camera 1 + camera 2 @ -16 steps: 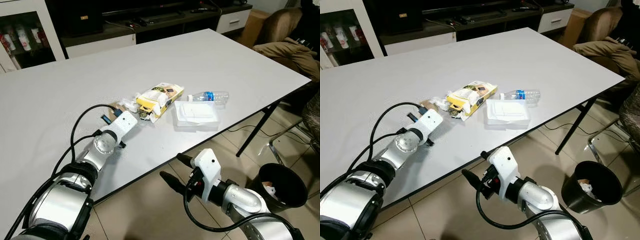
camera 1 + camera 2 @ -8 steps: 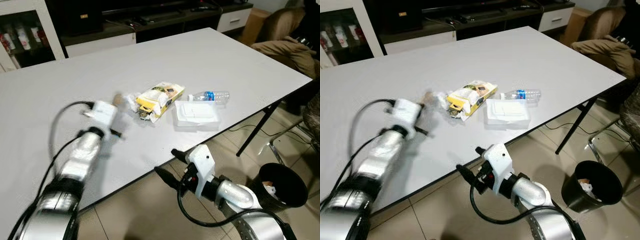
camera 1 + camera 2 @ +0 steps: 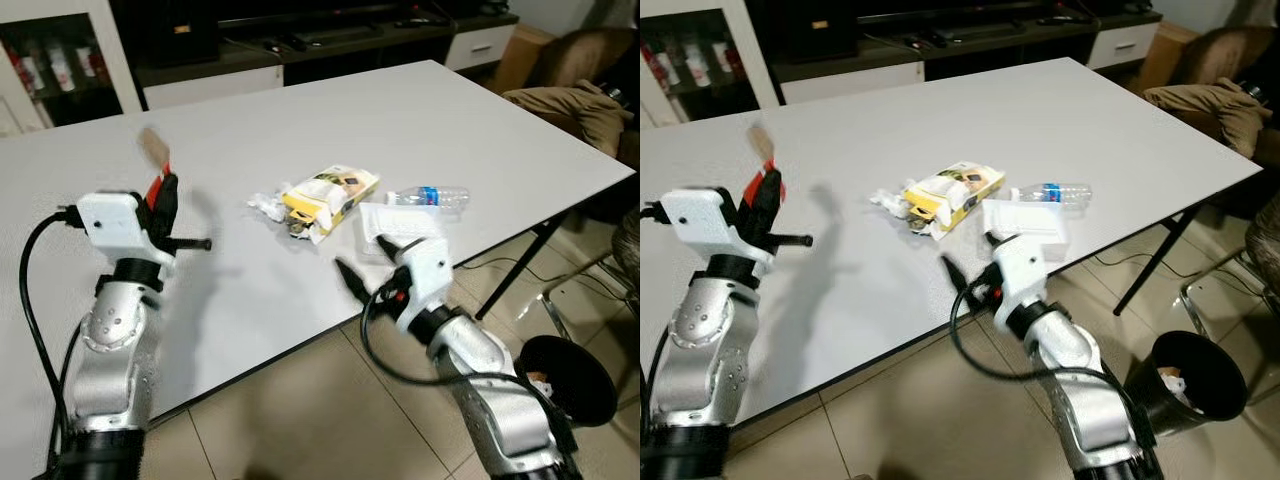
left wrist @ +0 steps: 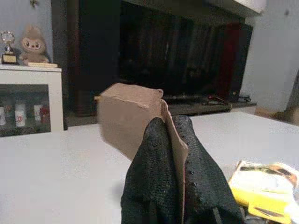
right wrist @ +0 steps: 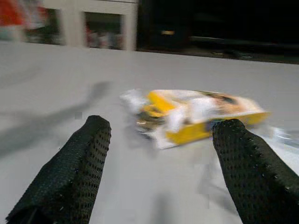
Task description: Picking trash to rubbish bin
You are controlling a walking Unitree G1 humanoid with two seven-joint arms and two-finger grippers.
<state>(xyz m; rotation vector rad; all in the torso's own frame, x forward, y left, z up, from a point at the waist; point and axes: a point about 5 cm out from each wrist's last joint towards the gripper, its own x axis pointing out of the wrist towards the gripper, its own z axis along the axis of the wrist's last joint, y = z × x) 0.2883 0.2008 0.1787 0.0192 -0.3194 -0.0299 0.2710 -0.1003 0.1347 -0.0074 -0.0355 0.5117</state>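
Observation:
My left gripper [image 3: 160, 188] is raised above the left part of the white table [image 3: 300, 110], shut on a brown cardboard scrap [image 4: 125, 115] that sticks up from its fingers [image 4: 156, 182]. A yellow snack packet [image 3: 328, 193] lies mid-table with crumpled white tissue [image 3: 264, 205] beside it. A clear water bottle [image 3: 430, 196] and a white plastic box [image 3: 382, 218] lie to its right. My right gripper [image 5: 159, 172] stands open at the table's front edge, facing the yellow packet [image 5: 201, 114] with nothing between its fingers.
A black rubbish bin [image 3: 572, 372] with some trash inside stands on the tiled floor at the lower right, beyond a black table leg [image 3: 515, 262]. A person in brown trousers sits at the right. A TV cabinet [image 3: 210, 85] lines the back.
My left gripper has lifted the brown scrap off the table and swung up and to the left. The right arm has risen from below the table edge toward the trash.

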